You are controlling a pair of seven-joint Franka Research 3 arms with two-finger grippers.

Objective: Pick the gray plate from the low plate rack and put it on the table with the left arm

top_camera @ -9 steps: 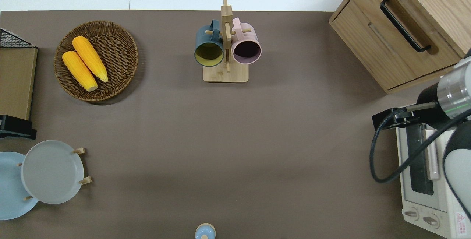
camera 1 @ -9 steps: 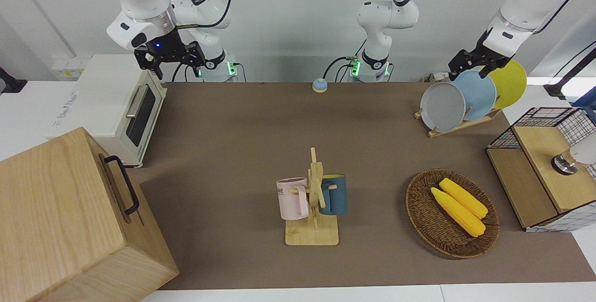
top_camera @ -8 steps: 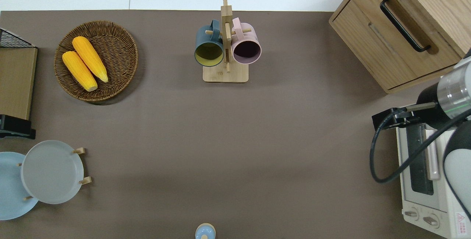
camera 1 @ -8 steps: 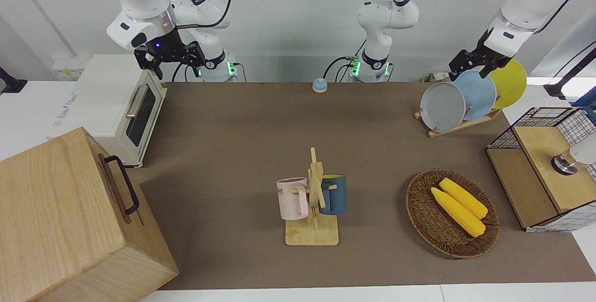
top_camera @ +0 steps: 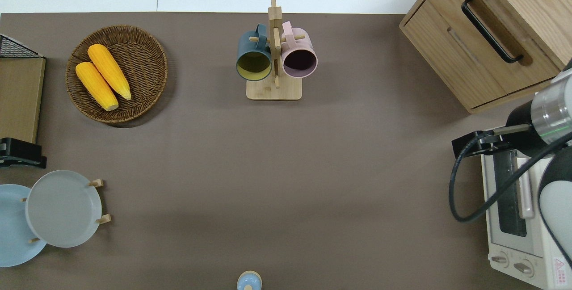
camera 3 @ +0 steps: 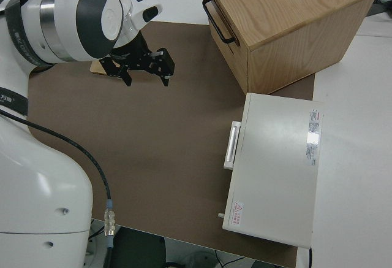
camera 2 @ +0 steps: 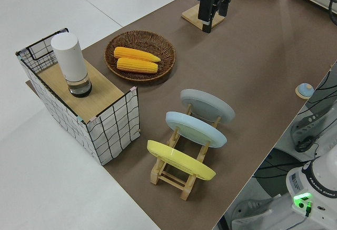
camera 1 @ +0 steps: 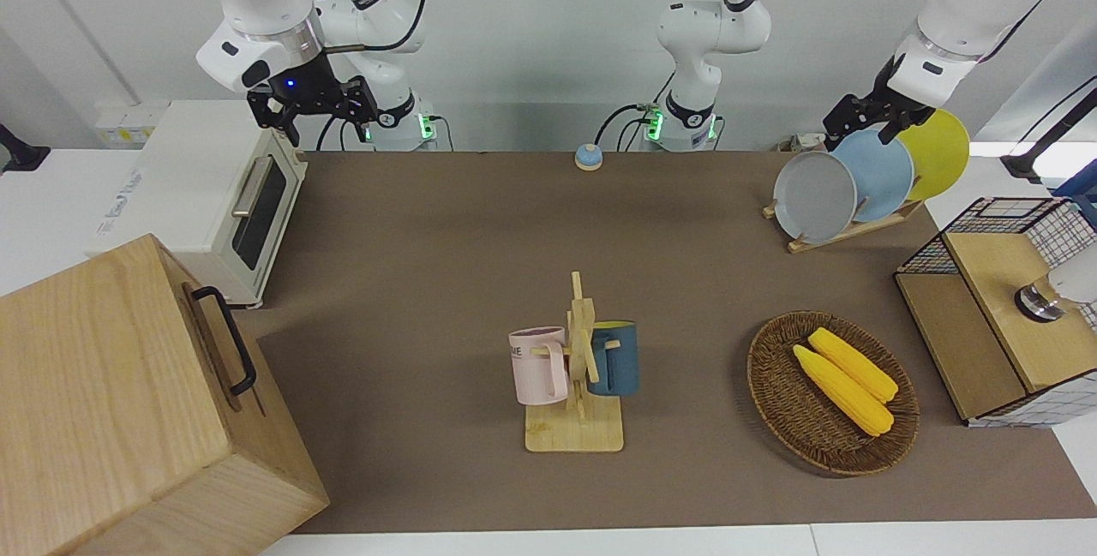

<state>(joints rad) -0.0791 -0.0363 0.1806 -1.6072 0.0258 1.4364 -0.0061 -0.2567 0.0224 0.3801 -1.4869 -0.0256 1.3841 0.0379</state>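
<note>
The gray plate [camera 1: 814, 196] stands on edge in the end slot of the low plate rack [camera 1: 848, 230], on the side toward the table's middle. It also shows in the overhead view [top_camera: 62, 208] and the left side view [camera 2: 208, 105]. The rack [camera 2: 174, 175] sits on the brown table [camera 1: 428, 239] at the left arm's end. My left gripper [camera 1: 861, 129] is open and empty, up in the air over the table strip between the rack and the wire shelf [top_camera: 22, 159]. My right gripper [camera 1: 313, 106] is open and parked.
A light blue plate [camera 1: 883, 175] and a yellow plate [camera 1: 941, 153] share the rack. A wire shelf box [camera 1: 1003, 307] holds a white cylinder [camera 2: 71, 61]. There is a wicker basket with corn [camera 1: 776, 393], a mug stand [camera 1: 578, 367], a wooden cabinet [camera 1: 128, 402], a toaster oven [camera 1: 214, 196] and a small blue bell [camera 1: 588, 157].
My left gripper has shifted very slightly near the rack. The plates and the right arm have not moved.
</note>
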